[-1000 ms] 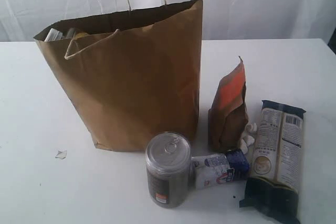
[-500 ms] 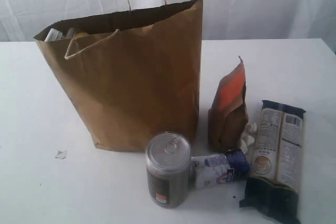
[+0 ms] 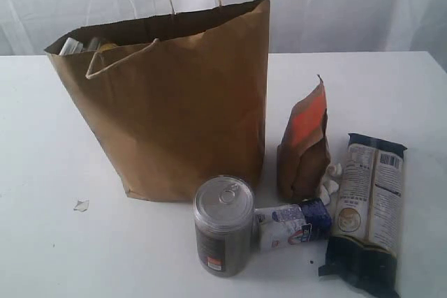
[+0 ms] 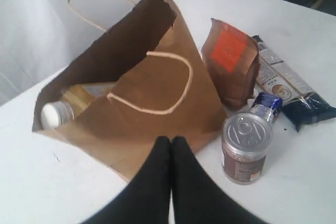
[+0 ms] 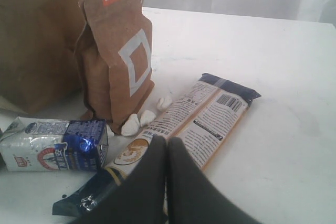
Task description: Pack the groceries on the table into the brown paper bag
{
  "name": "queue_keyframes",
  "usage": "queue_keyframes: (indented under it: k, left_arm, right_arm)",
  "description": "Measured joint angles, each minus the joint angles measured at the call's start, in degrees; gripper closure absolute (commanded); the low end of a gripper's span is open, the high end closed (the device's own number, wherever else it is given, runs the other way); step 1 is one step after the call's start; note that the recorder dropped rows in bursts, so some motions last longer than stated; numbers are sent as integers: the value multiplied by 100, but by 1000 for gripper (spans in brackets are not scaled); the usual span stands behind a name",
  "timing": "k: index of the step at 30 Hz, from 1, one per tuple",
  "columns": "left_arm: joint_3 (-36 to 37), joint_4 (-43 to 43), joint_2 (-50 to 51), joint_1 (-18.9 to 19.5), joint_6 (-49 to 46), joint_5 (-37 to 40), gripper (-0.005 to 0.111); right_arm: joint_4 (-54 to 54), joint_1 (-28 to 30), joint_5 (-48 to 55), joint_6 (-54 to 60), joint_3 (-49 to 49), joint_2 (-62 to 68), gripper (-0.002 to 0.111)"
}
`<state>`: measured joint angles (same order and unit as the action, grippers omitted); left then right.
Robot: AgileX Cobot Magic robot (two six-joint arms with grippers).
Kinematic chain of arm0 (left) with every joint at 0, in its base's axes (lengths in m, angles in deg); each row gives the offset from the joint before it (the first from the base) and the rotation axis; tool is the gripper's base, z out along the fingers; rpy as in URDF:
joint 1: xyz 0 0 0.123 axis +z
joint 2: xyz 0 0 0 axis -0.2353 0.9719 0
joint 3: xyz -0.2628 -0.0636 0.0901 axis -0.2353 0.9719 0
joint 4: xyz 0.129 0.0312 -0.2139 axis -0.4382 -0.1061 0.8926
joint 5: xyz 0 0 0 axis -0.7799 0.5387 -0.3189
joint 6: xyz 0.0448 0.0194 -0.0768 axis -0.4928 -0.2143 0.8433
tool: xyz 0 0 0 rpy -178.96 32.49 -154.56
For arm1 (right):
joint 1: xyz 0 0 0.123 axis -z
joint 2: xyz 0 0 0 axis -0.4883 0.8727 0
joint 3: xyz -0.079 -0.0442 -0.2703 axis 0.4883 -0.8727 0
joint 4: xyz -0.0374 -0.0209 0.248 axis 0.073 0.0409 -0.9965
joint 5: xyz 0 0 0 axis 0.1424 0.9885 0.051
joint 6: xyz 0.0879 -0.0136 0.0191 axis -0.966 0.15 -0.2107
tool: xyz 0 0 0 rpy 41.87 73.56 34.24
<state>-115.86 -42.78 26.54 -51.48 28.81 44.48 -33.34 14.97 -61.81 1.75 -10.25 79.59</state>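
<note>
1. Pasta packet [image 3: 368,218]: it lies flat on the surface [image 3: 42,242] at the near right. Its long axis runs near to far, leaning slightly left at the near, dark end.
2. Right tool [image 5: 167,139]: clenched with nothing in it. Its wrist view shows it hanging close to the dark end, and the pasta packet runs slantwise from the lower left to the upper right of that view. By my reading this arm is the nearer one, and the tool would have to open and close across the packet's narrow width, not along its length.
3. Can [image 3: 223,225]: upright at near centre, pull-tab up, well left of the pasta packet.
4. Small packet [image 3: 292,222]: on its side between the two, just beside the can.
5. Pouch [image 3: 305,146]: upright behind the small packet, with white crumbs [image 3: 330,179] at its foot.
6. Left tool [image 4: 170,139]: clenched and empty. Its wrist view looks down at the bag's near wall, with the can close by on the side away from the bag, so that item seems the likelier one for this arm.
7. Bag [image 3: 174,109]: upright on the far left-centre, behind the can, with its mouth open. A bottle [image 4: 56,115] with a white cap shows inside.
</note>
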Motion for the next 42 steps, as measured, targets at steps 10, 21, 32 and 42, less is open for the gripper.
queue_keyframes:
  k: [10, 21, 32, 42]
  left_arm:
    - [2491, -163, -1303, 0, 1623, -1373, 107]
    - [2756, -126, -1411, 0, 1859, -1486, 107]
    - [3694, -161, -1555, 0, 1464, -2412, 107]
    - [5553, -161, -2656, 0, 1384, -3759, 107]
  right_arm:
    - [0, 0, 0, 0, 0, 0, 108]
    - [0, 0, 0, 0, 0, 0, 108]
    - [11, 0, 0, -117, 0, 0, 108]
    - [11, 0, 0, -155, 0, 0, 108]
